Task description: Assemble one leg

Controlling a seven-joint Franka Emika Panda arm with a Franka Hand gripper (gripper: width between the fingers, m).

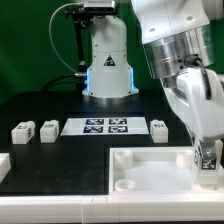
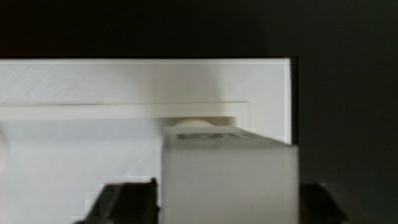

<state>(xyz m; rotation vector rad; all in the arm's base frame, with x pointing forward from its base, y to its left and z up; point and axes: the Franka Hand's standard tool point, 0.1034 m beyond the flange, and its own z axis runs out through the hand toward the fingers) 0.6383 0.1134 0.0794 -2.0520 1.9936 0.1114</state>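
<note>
A: Pincer?
B: Gripper (image 1: 207, 160) clamped on one leg (image 1: 207, 152), upright between the fingers (image 2: 125, 205), tag showing. It hangs at the panel (image 1: 150, 172) corner on the exterior view's right. Touching or not, cannot tell.
A: Count?
B: Legs, four. One held; three loose on the table (image 1: 40, 100): two loose legs (image 1: 22, 132) at the exterior view's left, third leg (image 1: 158, 127) just beside the marker board (image 1: 105, 126). Panel, one.

No readable text, marker tags (image 1: 105, 126) (patterns only)
</note>
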